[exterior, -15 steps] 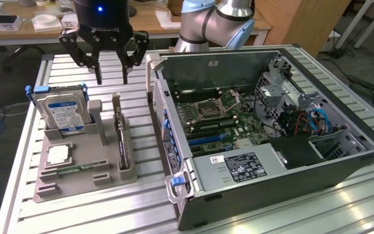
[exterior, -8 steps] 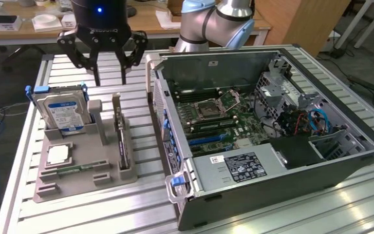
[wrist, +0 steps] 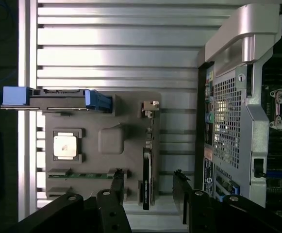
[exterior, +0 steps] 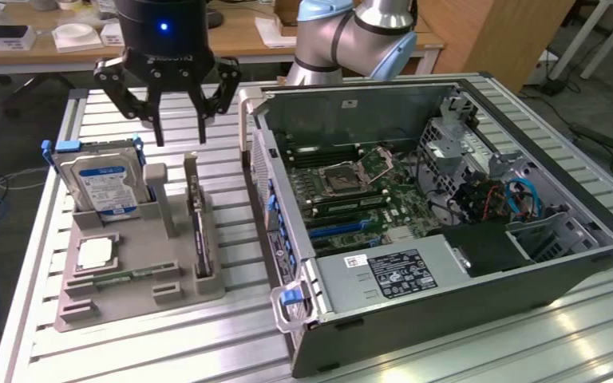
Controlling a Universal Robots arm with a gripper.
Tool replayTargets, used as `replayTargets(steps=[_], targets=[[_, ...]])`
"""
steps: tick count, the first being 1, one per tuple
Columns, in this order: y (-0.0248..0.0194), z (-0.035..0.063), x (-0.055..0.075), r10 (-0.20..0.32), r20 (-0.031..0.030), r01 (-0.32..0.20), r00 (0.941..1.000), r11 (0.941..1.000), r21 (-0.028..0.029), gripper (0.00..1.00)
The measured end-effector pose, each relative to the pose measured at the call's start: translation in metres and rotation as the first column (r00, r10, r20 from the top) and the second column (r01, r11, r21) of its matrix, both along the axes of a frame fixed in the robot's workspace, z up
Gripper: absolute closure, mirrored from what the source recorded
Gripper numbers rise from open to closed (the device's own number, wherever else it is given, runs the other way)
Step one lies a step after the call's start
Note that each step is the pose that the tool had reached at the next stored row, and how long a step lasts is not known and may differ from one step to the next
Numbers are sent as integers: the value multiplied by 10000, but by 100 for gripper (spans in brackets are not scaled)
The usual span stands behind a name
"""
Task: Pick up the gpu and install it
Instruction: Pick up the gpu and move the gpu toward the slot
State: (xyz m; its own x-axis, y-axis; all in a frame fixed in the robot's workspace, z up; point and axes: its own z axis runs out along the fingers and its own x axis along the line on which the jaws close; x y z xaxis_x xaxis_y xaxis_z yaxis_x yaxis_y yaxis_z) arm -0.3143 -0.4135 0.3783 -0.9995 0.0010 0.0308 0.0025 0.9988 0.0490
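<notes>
Hard drive (exterior: 99,179): stands upright at the exterior view's left end of the holder, with blue rails and a blue-white label.
Processor chip (exterior: 95,254): lies flat in a square recess in front of the drive.
Memory stick (exterior: 125,276): narrow green strip, lying in a slot just beside the chip.
Holder (exterior: 173,239): grey moulded block resting on the slatted metal table (exterior: 179,343).
Gripper (exterior: 182,137): hangs above the holder's far edge, jaws spread wide and holding nothing.
gpu (exterior: 195,219): stands on its long edge in a slot along the holder's right side, untouched. In the wrist view it shows between the two dark fingers (wrist: 116,187), clear of both.
Computer case (exterior: 445,199): lies open-sided at the exterior view's right, motherboard exposed, just beside the holder.
</notes>
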Motion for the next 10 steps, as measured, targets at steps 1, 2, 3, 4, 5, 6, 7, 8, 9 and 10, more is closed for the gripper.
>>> replayTargets(steps=[1, 2, 3, 4, 5, 6, 7, 8, 9, 10], targets=[[-5, -8, -1, 17, 0, -17, 10000, 10000, 4, 47], [-11, -15, -2, 33, 0, -33, 10000, 10000, 8, 47], [-16, -23, -3, 49, 0, -49, 10000, 10000, 14, 47], [-21, -30, -4, 65, 1, -65, 10000, 10000, 20, 47], [-26, -35, -5, 82, 0, -82, 10000, 10000, 30, 47], [-29, -39, -7, 100, -2, -100, 10000, 9999, 48, 47], [-31, -45, -8, 117, 1, -117, 9999, 9999, 67, 47], [-34, -49, -8, 133, 1, -133, 9999, 9999, 85, 47], [-37, -52, -9, 149, -1, -149, 9999, 9998, 106, 47], [-40, -55, -10, 162, -1, -162, 9999, 9998, 140, 47]])
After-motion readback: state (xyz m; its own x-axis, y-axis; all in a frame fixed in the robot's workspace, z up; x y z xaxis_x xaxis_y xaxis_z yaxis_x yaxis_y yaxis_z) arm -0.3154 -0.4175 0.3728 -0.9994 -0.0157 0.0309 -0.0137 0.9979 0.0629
